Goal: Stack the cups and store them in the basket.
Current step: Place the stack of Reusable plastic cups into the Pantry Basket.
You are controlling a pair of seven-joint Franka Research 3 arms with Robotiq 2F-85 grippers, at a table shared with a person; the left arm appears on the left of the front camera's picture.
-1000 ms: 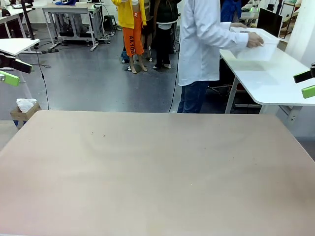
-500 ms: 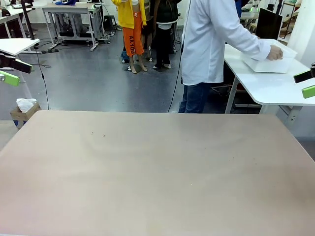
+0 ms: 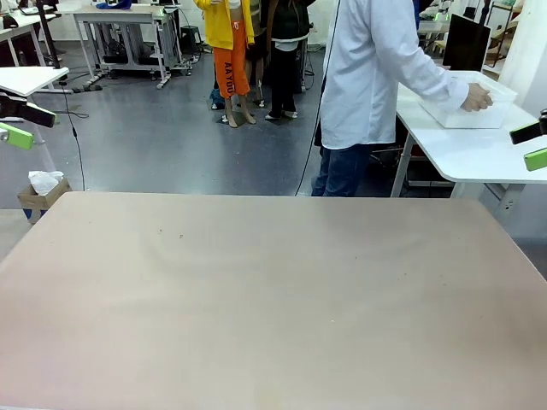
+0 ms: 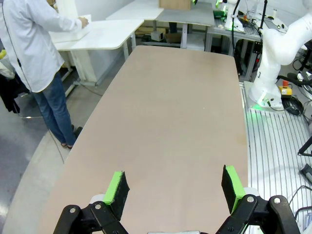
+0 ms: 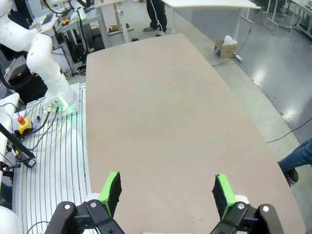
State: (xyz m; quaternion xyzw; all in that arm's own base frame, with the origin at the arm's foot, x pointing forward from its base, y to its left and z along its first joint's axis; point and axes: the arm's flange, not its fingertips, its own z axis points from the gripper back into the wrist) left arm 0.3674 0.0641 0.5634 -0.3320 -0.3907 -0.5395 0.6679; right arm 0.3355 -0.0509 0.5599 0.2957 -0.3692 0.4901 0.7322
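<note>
The person (image 3: pixel 367 77) had carried the basket (image 3: pixel 466 107) further right on the white side table (image 3: pixel 461 149), so the task looked finished. The left gripper (image 4: pixel 175 187) and right gripper (image 5: pixel 165 192) hung wide open above the bare table (image 3: pixel 273 290).

A broad beige tabletop (image 3: pixel 273 299) fills the near part of the room, its surface matte with a few faint specks. Beyond its far edge lies a dark grey, glossy floor (image 3: pixel 171 137) with a black cable (image 3: pixel 75 137) trailing across it. A small cardboard box (image 3: pixel 41 192) holding crumpled paper sits on the floor near the far left corner of the tabletop. White desks stand around: one (image 3: pixel 466 141) at the far right, another (image 3: pixel 26 79) at the left, and metal-framed workbenches (image 3: pixel 128 34) farther back.
</note>
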